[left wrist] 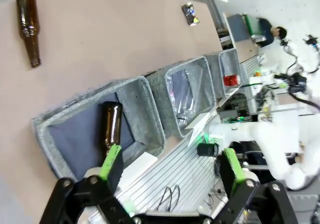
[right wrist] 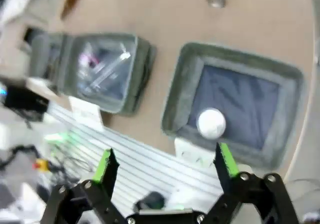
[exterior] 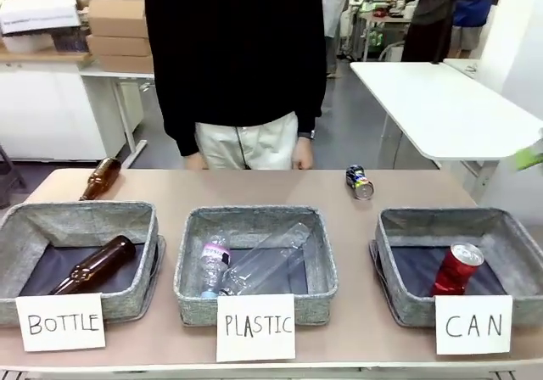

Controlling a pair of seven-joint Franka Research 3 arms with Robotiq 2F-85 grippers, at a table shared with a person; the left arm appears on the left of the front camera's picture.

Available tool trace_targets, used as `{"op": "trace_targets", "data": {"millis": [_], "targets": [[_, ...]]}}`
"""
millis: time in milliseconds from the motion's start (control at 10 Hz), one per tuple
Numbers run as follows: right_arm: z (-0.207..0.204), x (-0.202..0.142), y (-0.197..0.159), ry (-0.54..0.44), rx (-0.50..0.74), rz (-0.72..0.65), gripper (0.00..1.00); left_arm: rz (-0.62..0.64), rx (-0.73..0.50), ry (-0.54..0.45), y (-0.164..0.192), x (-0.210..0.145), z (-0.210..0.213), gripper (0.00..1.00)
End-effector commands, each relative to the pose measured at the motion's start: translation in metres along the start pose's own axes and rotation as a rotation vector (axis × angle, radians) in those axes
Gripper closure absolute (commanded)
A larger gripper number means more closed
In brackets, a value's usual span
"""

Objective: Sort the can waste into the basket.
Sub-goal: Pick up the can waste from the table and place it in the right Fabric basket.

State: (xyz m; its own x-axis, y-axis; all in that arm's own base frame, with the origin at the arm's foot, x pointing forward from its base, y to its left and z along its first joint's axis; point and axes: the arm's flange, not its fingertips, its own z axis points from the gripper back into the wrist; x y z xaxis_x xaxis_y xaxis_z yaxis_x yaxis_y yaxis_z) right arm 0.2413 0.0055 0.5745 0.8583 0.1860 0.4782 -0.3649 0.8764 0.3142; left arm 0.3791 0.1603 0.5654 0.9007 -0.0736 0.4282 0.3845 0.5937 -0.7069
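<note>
Front: red can [exterior: 458,270] is leaning inside the CAN basket [exterior: 509,227]. Blue can [exterior: 360,181] is lying on the table [exterior: 254,185] beyond it, near the person [exterior: 237,58].

Left wrist: left gripper [left wrist: 171,160] is hanging wide open, holding nothing, near the BOTTLE basket [left wrist: 145,99]. Blue can [left wrist: 190,13] is lying well apart.

Right wrist: right gripper [right wrist: 165,159] is gaping, empty, above the CAN basket's [right wrist: 235,56] near rim. Red can [right wrist: 211,123] is sitting inside it.
</note>
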Motion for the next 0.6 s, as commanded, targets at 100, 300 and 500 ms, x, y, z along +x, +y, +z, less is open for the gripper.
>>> {"op": "trace_targets", "data": {"millis": [100,300,500], "targets": [[0.000,0.000,0.000,0.000,0.000,0.000,0.00,-0.004,-0.002,0.004,-0.003,-0.003,0.002,0.00],[0.000,0.000,0.000,0.000,0.000,0.000,0.00,-0.004,-0.002,0.004,-0.003,-0.003,0.002,0.00],[-0.043,0.025,0.019,-0.060,-0.103,0.159,0.00,-0.004,-0.002,0.004,-0.003,-0.003,0.002,0.00]]}}
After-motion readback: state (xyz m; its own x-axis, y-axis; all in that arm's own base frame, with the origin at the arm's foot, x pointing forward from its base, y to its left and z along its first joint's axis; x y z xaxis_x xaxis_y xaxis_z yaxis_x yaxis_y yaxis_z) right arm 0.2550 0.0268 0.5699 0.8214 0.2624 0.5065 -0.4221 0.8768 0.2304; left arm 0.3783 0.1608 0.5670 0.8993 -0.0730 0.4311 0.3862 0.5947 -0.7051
